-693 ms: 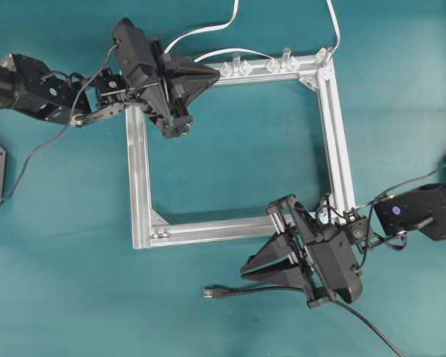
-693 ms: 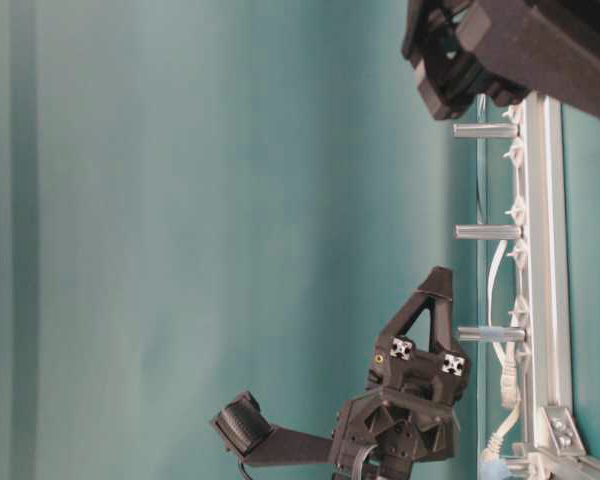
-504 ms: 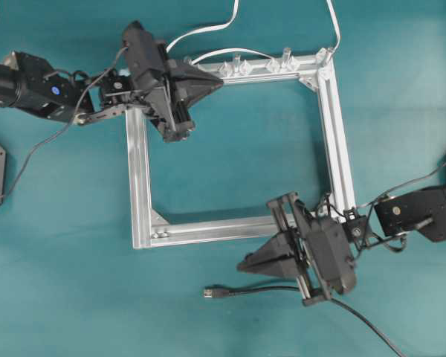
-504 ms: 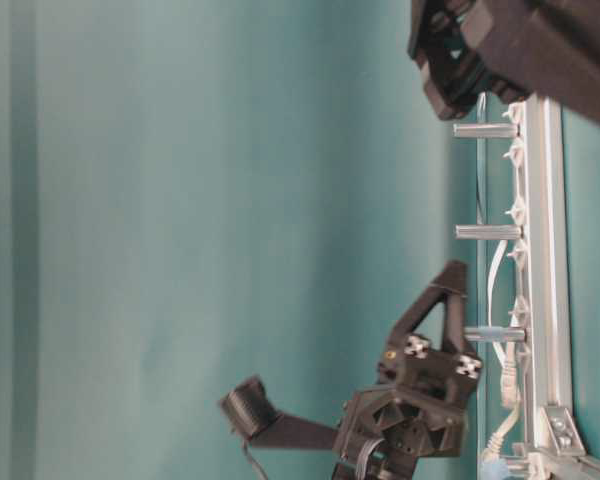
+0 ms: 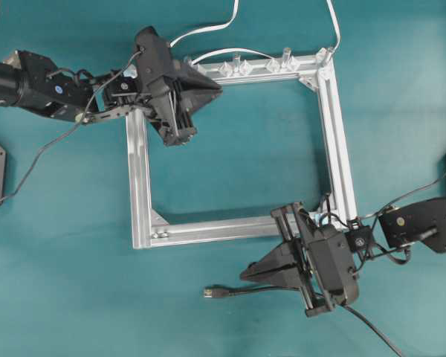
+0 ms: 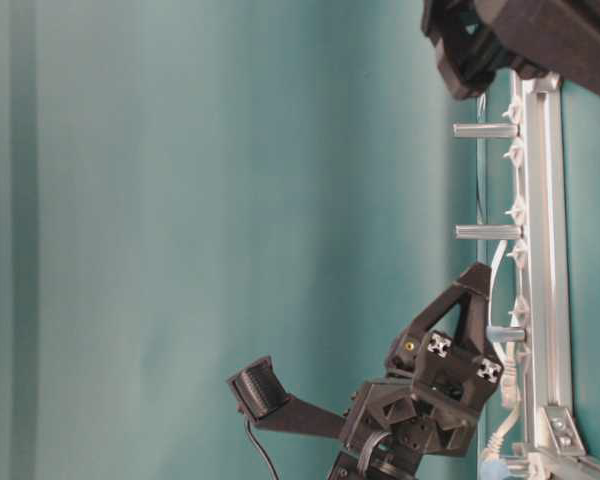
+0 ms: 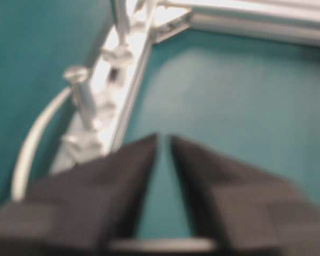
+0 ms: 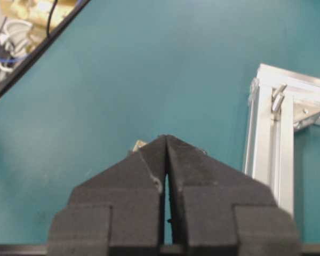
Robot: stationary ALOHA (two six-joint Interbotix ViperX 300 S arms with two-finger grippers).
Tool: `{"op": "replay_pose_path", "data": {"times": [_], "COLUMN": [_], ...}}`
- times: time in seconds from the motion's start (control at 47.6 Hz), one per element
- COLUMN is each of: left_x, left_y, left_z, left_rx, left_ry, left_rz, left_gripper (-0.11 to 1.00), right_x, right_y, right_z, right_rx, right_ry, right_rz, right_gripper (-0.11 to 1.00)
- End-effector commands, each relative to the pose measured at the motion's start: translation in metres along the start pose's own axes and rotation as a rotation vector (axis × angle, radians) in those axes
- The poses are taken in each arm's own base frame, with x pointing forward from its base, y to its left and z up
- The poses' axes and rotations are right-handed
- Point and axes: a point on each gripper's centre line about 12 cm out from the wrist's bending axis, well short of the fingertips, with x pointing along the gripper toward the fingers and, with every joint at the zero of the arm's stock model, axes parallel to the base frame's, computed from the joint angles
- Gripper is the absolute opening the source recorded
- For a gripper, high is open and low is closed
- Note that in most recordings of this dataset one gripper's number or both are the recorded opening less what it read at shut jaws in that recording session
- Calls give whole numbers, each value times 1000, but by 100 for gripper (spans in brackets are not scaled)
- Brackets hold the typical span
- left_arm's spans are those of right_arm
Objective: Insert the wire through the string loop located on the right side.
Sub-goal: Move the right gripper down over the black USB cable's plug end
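Two black arms work a teal worktop (image 5: 67, 245) around a square aluminium frame (image 5: 139, 178) lying flat at its middle. At the left, the left pincer (image 5: 212, 85) hangs over the frame's top-left corner, its fingers spread with teal showing between them, nothing held; its tips point along the top rail toward a row of small clear clips and upright pegs (image 5: 286, 53), with white flat cables (image 5: 208, 30) curling off the far edge just behind. In the left wrist view those pegs (image 7: 81, 96) stand close beside the spread fingers (image 7: 122, 176). The frame's inner square is bare cloth, open room between the arms. Below the bottom rail, the wire (image 5: 260, 290) lies loose on the worktop, its silver plug (image 5: 208, 292) pointing left, the black lead running right under the right arm and off the lower edge. The right pincer (image 5: 247, 274) hovers just above that stretch, fingers pressed together tip to tip, and the right wrist view shows nothing pinched between them (image 8: 149, 170). The string loop cannot be made out; the frame's bottom-right corner, where dark leads bunch, is partly hidden by the right arm.
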Motion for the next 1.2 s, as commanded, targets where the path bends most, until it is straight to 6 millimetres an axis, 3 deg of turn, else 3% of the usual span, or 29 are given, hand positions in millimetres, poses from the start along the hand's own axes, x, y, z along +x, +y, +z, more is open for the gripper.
{"op": "replay_pose_path", "data": {"times": [0.0, 0.063, 0.168, 0.336, 0.378, 0.882, 1.176], "left_x": [-3, -3, -3, -3, -3, -4, -23], "left_y": [-2, -2, -4, -4, -4, -4, -4], "left_z": [19, 18, 18, 19, 18, 16, 22], "left_rx": [9, 9, 12, 14, 14, 14, 21], "left_ry": [-52, -49, -49, -51, -49, -43, -23], "left_rz": [-5, -7, -10, -9, -9, -11, -14], "left_gripper": [42, 56, 53, 53, 53, 53, 53], "right_x": [3, 3, 4, 5, 5, 4, 20], "right_y": [3, 2, -1, -2, -2, 6, 23], "right_z": [11, 10, 8, 9, 9, 3, -14], "right_rx": [3, 10, 33, 73, 77, 178, 175], "right_ry": [-26, -18, -9, -7, -7, 6, 47], "right_rz": [5, -1, -21, -52, -56, -116, -157], "right_gripper": [2, 7, 29, 79, 86, 86, 85]}}
